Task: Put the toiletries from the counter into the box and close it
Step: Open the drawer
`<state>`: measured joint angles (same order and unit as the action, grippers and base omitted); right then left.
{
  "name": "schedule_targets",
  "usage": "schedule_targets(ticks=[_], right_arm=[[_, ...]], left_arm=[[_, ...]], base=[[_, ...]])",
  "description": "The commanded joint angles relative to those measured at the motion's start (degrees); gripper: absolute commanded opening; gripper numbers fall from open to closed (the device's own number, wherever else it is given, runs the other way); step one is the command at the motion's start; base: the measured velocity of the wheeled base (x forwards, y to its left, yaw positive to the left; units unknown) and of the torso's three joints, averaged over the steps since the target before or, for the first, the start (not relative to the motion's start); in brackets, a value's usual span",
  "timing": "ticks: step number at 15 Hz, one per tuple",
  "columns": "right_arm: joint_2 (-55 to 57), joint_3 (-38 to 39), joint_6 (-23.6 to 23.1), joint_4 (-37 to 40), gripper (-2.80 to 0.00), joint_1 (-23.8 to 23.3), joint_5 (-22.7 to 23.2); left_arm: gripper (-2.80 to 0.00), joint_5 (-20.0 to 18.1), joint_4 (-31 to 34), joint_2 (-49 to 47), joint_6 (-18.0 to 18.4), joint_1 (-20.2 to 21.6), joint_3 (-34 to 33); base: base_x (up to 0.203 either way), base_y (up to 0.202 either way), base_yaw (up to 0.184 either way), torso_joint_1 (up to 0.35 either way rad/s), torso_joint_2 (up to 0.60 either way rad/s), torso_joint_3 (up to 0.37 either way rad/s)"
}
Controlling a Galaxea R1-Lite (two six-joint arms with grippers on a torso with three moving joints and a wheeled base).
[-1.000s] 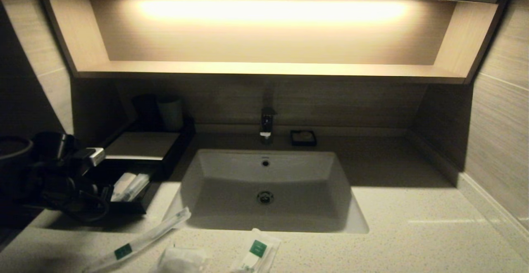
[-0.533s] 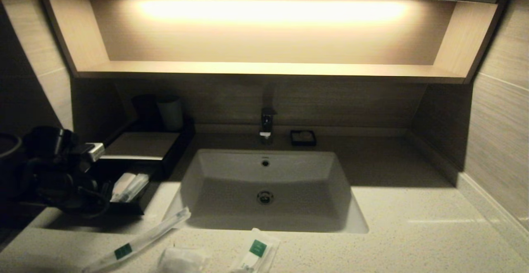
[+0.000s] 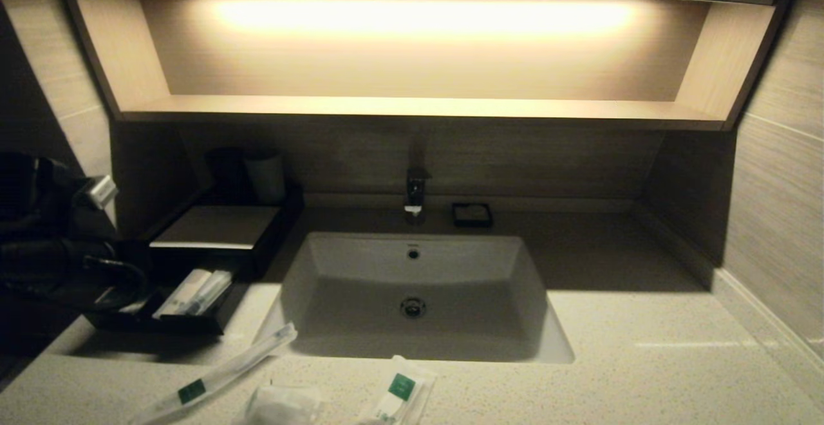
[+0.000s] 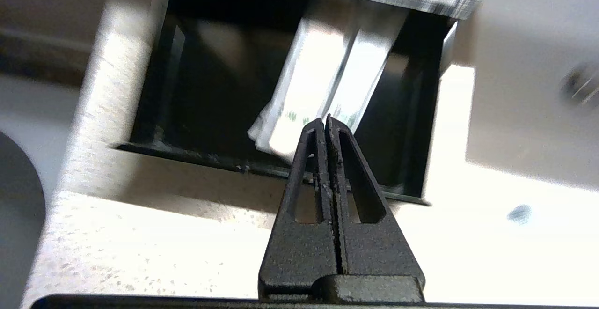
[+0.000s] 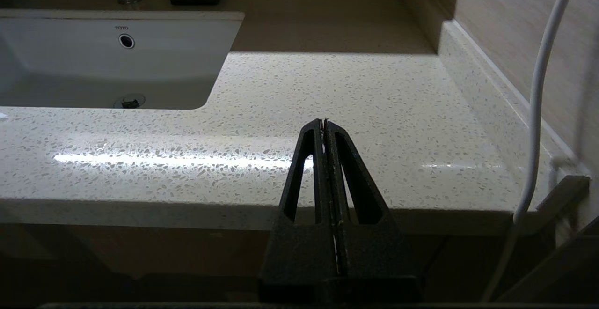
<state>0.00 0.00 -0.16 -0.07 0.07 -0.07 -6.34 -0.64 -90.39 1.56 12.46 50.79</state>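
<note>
The box stands open, two packets already in its tray; three more packets lie on the desk. The left claw is shut and empty above the tray, and the right claw is shut, parked.

Speckled glossy stone counter, see-through plastic packets, glossy-topped black box

Three packets lie on the counter: a long thin one, a puffy one and a shorter one. Two more packets sit in the drawer tray. Two cups stand behind.
</note>
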Motion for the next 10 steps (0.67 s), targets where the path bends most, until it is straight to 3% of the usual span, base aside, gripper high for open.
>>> schedule_targets(ticks=[1,7,10], right_arm=[[0.00,0.09,-0.02,-0.01,-2.80,0.01,-0.07],[0.00,0.09,-0.02,-0.01,-2.80,0.01,-0.01],[0.00,0.09,-0.02,-0.01,-2.80,0.01,-0.01]], left_arm=[[-2.80,0.01,0.44,5.27,-1.25,-0.01,2.14],[-2.80,0.54,9.12,9.42,-0.80,-0.61,7.99],[-2.80,0.55,12.54,12.55,-0.70,-6.60,7.62]], base=[[0.000,0.000,0.000,0.000,0.00,0.000],[0.000,0.000,0.000,0.000,0.00,0.000],[0.000,0.000,0.000,0.000,0.00,0.000]])
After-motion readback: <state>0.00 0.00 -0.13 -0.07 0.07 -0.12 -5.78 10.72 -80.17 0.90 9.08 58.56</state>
